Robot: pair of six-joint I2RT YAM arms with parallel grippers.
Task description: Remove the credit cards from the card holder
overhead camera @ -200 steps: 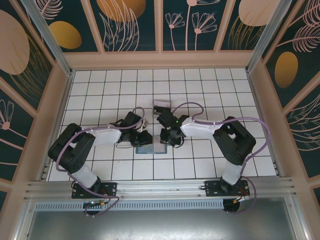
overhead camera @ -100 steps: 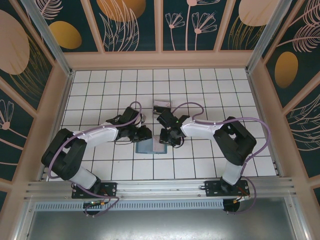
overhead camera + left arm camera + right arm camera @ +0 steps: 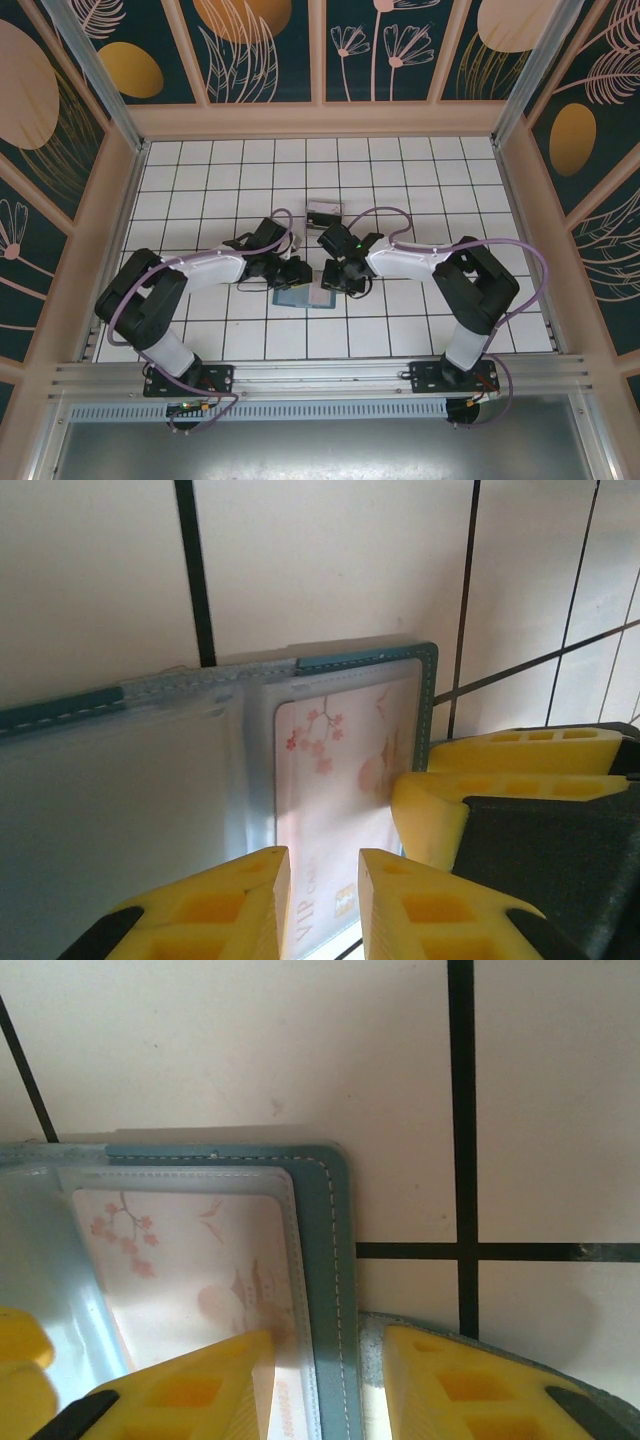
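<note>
Now we are holding the left gripper, parted, lengthwise over the credit card — the right gripper, parted too, is straddling the edge of the card holder.

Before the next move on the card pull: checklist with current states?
1. Card holder lying open and flat: ok.
2. Blossom card sitting in its clear pocket, in reach: ok.
3. Left gripper open, lined up over the card's end: ok.
4. Left gripper gripping the card: not ok, jaws apart.
5. Right gripper open, straddling the holder's stitched edge: ok.
6. Right gripper pressing the holder down: cannot tell.
</note>
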